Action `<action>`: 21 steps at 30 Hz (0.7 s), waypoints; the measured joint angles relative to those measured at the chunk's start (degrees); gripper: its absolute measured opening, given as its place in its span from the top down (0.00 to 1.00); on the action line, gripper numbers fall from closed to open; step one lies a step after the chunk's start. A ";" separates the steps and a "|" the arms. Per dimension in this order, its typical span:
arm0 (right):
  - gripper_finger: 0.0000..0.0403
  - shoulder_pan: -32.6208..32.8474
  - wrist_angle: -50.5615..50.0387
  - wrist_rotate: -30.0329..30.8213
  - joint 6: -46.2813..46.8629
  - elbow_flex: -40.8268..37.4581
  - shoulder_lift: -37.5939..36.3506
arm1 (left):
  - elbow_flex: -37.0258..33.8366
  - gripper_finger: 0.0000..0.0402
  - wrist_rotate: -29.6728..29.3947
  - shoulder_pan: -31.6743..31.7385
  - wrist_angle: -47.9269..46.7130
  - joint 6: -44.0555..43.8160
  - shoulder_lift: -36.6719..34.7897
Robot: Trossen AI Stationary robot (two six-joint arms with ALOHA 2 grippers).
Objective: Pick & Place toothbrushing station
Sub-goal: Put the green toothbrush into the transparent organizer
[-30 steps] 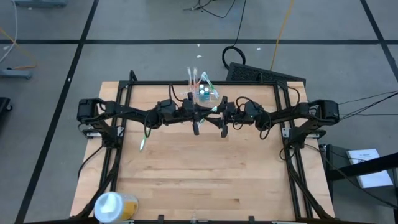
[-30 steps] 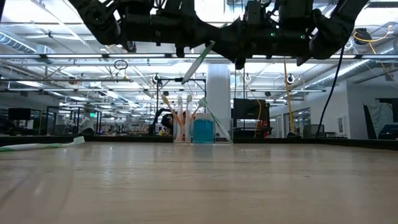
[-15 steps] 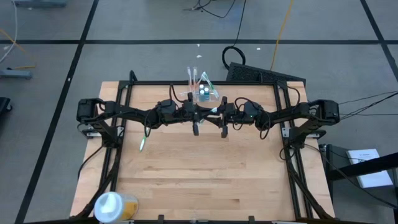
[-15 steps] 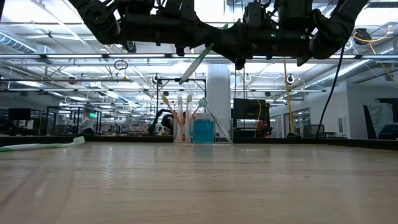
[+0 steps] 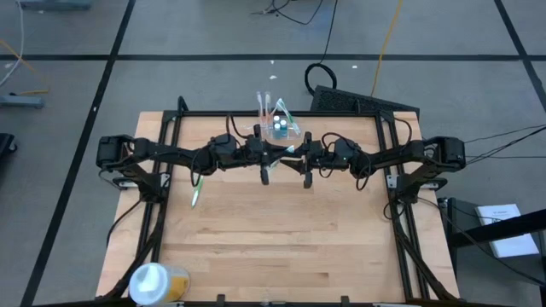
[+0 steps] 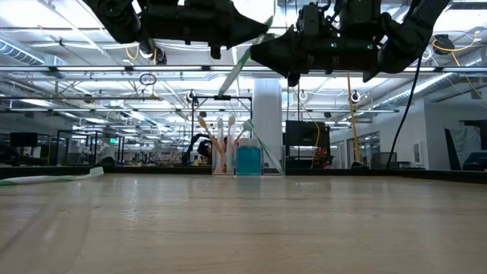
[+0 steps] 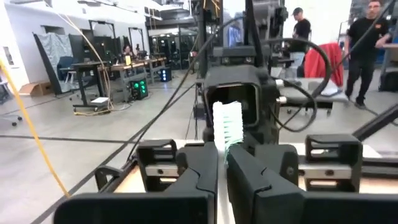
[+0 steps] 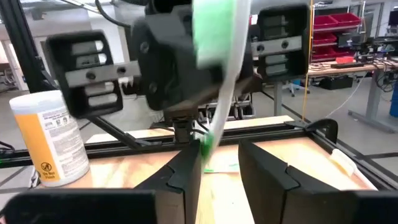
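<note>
From above, I see the toothbrushing station [image 5: 278,127], a small clear plastic holder, standing at the 12 o'clock edge of the bench [image 5: 281,247]. It has upright brushes and something blue inside. My two arms meet just in front of it, raised above the wood. My left hand [image 7: 222,163] is clamped tight on a toothbrush [image 7: 227,123], its white bristle head poking up between the fingers. My right hand [image 8: 217,155] faces it, its fingers narrowly apart around the green-and-white handle and not pressing on it. A second brush [image 5: 195,197] lies at 9 o'clock, and a white-and-yellow tub [image 5: 154,280] stands at 7 o'clock. I judge the holder to be light, rigid and slick, so it could tip or skate if nudged and might crack if squeezed hard. If I lift it, I would pinch a short side wall low down, with gentle pressure.
</note>
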 joint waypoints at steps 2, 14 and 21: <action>0.77 0.01 0.39 -0.02 0.00 0.00 -0.04 | 0.05 0.97 -0.01 -0.14 -0.36 -0.39 0.08; 0.82 0.10 1.25 -0.55 0.13 0.00 -0.04 | -0.01 0.97 1.53 -0.71 -2.10 -0.88 0.20; 0.95 0.09 1.13 -1.26 -0.05 -0.02 -0.04 | -0.01 0.92 1.52 -0.72 -3.00 -1.94 0.20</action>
